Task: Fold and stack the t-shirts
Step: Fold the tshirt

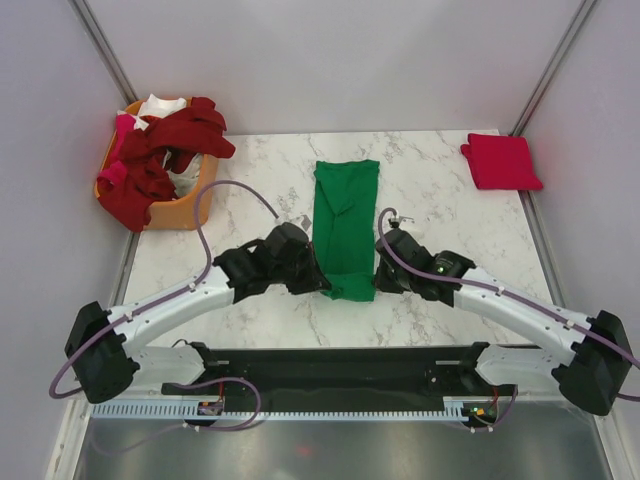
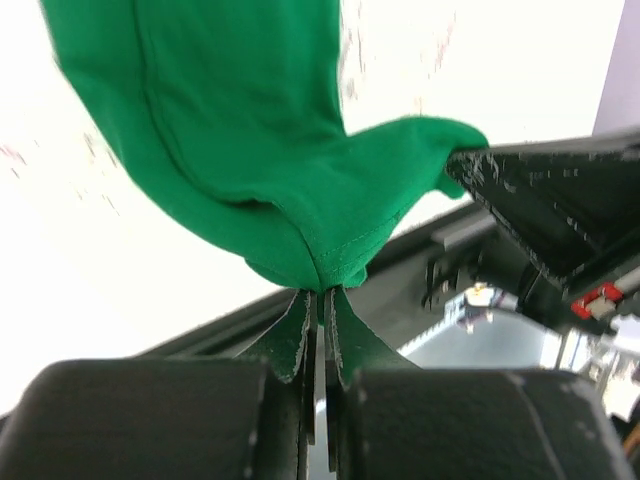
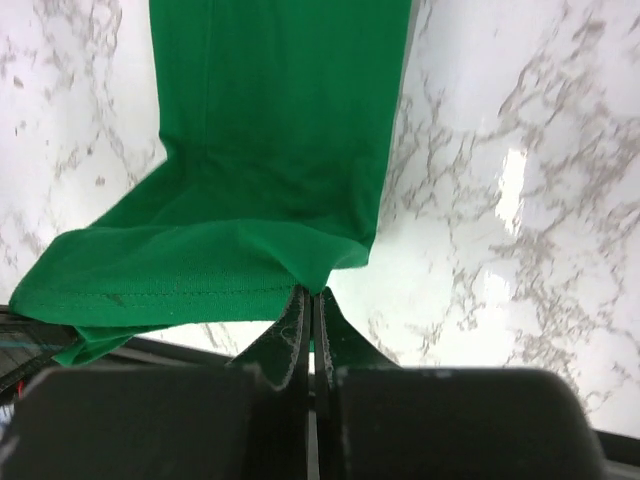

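A bright green t-shirt (image 1: 346,225) lies folded into a long strip down the middle of the marble table. My left gripper (image 1: 320,283) is shut on its near left corner, seen in the left wrist view (image 2: 322,292) with the cloth (image 2: 250,150) lifted off the table. My right gripper (image 1: 377,275) is shut on its near right corner, seen in the right wrist view (image 3: 315,292) with the cloth (image 3: 270,130) rising from the table. A folded bright red t-shirt (image 1: 500,161) lies at the far right corner.
An orange basket (image 1: 171,213) at the far left holds dark red (image 1: 170,150), white and pink shirts that spill over its rim. Grey walls stand behind and at both sides. The black arm rail (image 1: 340,370) runs along the near edge.
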Controlling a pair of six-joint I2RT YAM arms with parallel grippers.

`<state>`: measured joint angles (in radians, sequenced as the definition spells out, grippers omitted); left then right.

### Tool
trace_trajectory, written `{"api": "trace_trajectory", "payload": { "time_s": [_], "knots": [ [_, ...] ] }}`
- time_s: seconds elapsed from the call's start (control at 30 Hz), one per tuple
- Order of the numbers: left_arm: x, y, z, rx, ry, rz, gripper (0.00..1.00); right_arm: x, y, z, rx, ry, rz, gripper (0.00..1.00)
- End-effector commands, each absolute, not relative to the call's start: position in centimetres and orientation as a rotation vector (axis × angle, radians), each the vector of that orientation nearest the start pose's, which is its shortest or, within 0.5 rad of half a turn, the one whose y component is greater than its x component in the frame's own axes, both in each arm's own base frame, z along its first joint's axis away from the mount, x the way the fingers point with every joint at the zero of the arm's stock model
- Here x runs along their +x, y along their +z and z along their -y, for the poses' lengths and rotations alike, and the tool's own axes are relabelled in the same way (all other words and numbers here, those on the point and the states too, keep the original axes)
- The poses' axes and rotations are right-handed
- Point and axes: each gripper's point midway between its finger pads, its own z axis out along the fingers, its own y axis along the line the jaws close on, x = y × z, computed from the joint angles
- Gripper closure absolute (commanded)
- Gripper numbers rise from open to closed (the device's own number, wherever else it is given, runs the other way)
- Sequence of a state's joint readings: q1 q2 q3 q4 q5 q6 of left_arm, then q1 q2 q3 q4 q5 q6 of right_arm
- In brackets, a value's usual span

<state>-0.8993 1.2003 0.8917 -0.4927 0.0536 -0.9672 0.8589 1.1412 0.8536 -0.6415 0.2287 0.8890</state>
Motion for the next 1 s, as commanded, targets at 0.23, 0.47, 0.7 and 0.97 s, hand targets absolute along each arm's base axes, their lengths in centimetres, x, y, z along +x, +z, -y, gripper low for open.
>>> {"api": "trace_trajectory", "payload": {
  "time_s": [0.23, 0.47, 0.7, 0.97],
  "knots": [
    [25.0, 15.7, 28.9, 0.022, -0.801, -2.563, 0.98, 27.7, 14.9, -20.1, 0.063, 0.325, -2.484, 1.00],
    [29.9, 15.6, 29.2, 0.009, -0.776, -2.556, 0.98, 32.1, 14.5, -20.3, 0.059, 0.297, -2.510, 1.00],
    [33.4, 15.1, 29.2, -0.002, -0.766, -2.554, 0.98, 35.3, 13.8, -20.7, 0.062, 0.295, -2.528, 1.00],
    [37.2, 11.5, 28.6, -0.026, -0.714, -2.616, 0.83, 38.9, 10.9, -20.3, 0.088, 0.243, -2.573, 0.60]
  ]
}}
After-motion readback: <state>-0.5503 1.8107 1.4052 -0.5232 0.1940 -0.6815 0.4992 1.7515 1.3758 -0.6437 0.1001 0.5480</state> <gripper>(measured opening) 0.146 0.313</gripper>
